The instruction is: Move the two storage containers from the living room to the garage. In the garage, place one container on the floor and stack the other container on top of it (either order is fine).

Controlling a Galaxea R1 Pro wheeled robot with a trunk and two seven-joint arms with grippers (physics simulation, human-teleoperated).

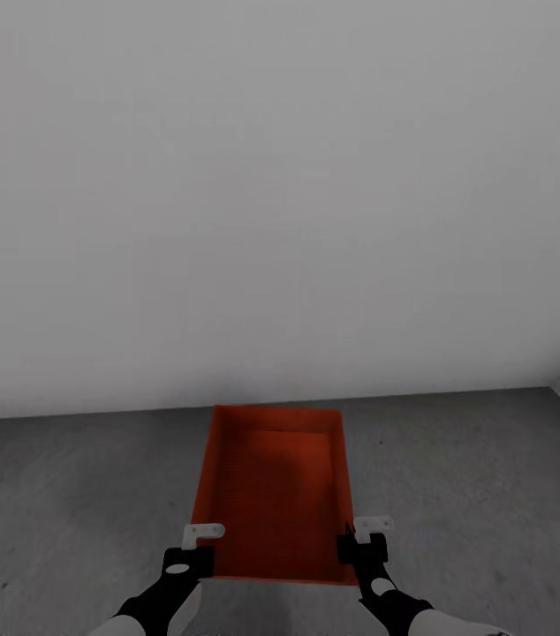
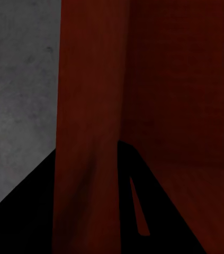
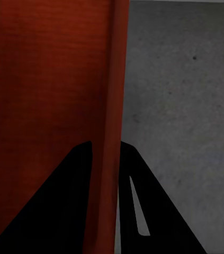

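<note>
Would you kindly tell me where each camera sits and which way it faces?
Head view: from the robot's head, down over the storage container held above the floor; left pincer and right pincer show.
Left wrist view: along dark fingers astride the container wall.
Right wrist view: likewise, fingers.
All share the container.

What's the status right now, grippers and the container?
Left gripper shut on storage container left wall, right gripper on right wall. Container over grey floor, near the wall. Nothing in the way.
</note>
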